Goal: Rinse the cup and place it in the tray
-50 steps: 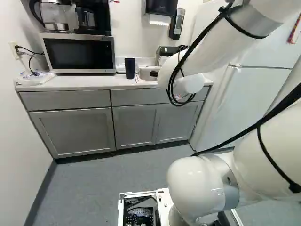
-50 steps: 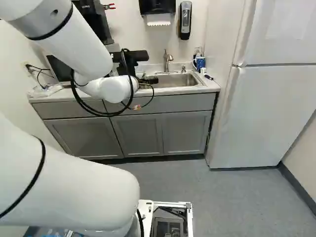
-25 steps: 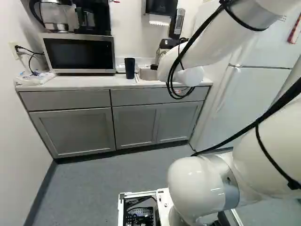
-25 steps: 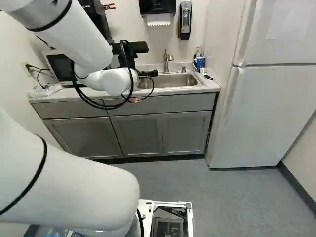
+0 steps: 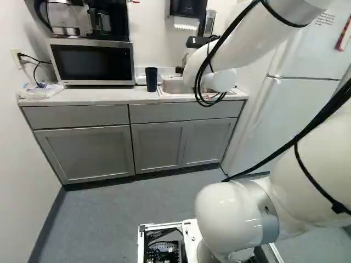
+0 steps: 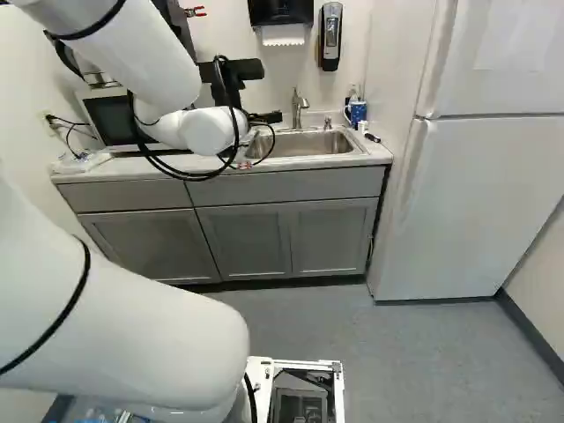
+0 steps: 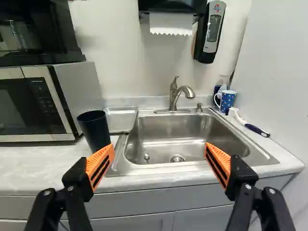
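My gripper (image 6: pixel 264 117) is mostly hidden behind the arm in the right base view, near the counter's sink. In the wrist view the gripper (image 7: pixel 160 148) stands wide open, its orange pads far apart with nothing held. The dark cup (image 7: pixel 95 129) is upright on the counter, just beyond one finger's tip and left of the sink; the same cup (image 5: pixel 151 79) shows beside the microwave in the left base view. Behind the cup, a shallow metal tray (image 7: pixel 124 118) lies between microwave and sink, apparently empty.
The steel sink (image 7: pixel 192 134) has a faucet (image 7: pixel 176 96) at its back. A microwave (image 5: pixel 92 63) flanks the cup. Across the sink stand a blue mug (image 7: pixel 226 101) and a brush (image 7: pixel 252 127). A fridge (image 6: pixel 480 203) rises beside the counter; paper towel and soap dispensers hang above.
The arm's wrist has risen in both base views, uncovering more of the sink. The base, the cup and the counter have stayed put.
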Robot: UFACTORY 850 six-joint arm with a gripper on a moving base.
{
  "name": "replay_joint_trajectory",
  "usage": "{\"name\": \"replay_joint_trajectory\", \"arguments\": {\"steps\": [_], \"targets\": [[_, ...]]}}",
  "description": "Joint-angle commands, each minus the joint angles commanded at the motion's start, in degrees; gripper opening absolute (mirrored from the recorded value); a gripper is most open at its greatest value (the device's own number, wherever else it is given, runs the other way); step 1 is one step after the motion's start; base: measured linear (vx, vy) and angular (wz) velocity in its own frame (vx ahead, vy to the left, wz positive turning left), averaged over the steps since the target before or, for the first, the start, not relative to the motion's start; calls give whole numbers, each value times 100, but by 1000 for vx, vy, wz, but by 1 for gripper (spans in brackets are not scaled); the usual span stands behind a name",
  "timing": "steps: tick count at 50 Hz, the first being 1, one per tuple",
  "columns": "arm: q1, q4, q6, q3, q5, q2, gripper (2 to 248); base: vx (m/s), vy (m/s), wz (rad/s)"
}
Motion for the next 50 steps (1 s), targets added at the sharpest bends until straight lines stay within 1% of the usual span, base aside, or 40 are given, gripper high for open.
{"name": "replay_joint_trajectory", "arguments": {"steps": [29, 50], "targets": [[0, 0, 0, -458, -21, -122, 247, 0, 0, 0], [0, 0, 0, -787, -223, -211, 247, 0, 0, 0]]}}
